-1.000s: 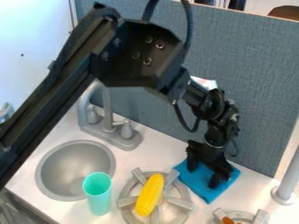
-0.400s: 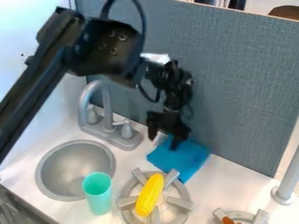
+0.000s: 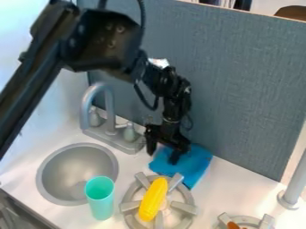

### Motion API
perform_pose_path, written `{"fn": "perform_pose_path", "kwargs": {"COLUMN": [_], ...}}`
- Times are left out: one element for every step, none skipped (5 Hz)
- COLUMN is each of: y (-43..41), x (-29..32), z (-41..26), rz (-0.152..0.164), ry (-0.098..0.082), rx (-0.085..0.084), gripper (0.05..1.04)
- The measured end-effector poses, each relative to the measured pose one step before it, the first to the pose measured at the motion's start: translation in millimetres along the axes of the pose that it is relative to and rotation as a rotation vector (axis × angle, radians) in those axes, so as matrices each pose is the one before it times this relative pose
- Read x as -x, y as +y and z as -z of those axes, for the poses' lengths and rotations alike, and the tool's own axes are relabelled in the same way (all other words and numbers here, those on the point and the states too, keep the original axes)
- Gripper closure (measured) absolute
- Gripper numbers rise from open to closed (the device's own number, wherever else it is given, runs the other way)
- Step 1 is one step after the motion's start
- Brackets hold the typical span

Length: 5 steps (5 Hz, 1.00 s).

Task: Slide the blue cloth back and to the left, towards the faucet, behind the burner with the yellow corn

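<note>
"Where was the black robot gripper (image 3: pixel 163 153)?"

"It was down at the flat blue cloth (image 3: pixel 190 165), by the blue-gray fabric wall (image 3: pixel 239 98)."

"Was it pinching?"

"No, its two fingers were spread, with some blue showing between them. I couldn't tell if they touched the cloth."

"And where was the cloth?"

"On the white counter (image 3: pixel 230 181), just behind the gray toy burner (image 3: pixel 129 195). A yellow plastic corn cob (image 3: pixel 154 199) lay on the burner."

"What else was there?"

"A shiny teal cup (image 3: pixel 100 201) stood between the burner and the round gray sink (image 3: pixel 74 170). The gray curved tap (image 3: pixel 108 107) was behind the sink."
</note>
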State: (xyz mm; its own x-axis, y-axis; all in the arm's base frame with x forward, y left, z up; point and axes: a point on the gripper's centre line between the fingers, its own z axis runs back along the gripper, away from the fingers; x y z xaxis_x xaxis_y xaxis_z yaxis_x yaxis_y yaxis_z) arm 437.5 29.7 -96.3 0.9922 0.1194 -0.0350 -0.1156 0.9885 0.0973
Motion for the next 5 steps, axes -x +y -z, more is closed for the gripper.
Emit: {"fn": "perform_pose_path", "kwargs": {"y": [0.76, -2.07, 1.42, -0.18, -1.03], "x": [7.73, 9.60, 5.22, 11.36, 7.91], "z": [-15.76, -25.22, -16.44, 5.12, -17.62], "rz": [-0.0134, 0.0034, -0.0028, 0.0058, -0.0009], "ry": [-0.0233, -0.0009, 0.0253, 0.0464, 0.0202], "rx": [0.0110, 0.0368, 0.0297, 0.0028, 0.0019], "gripper": [0.082, 0.082, 0.083, 0.082, 0.082]}}
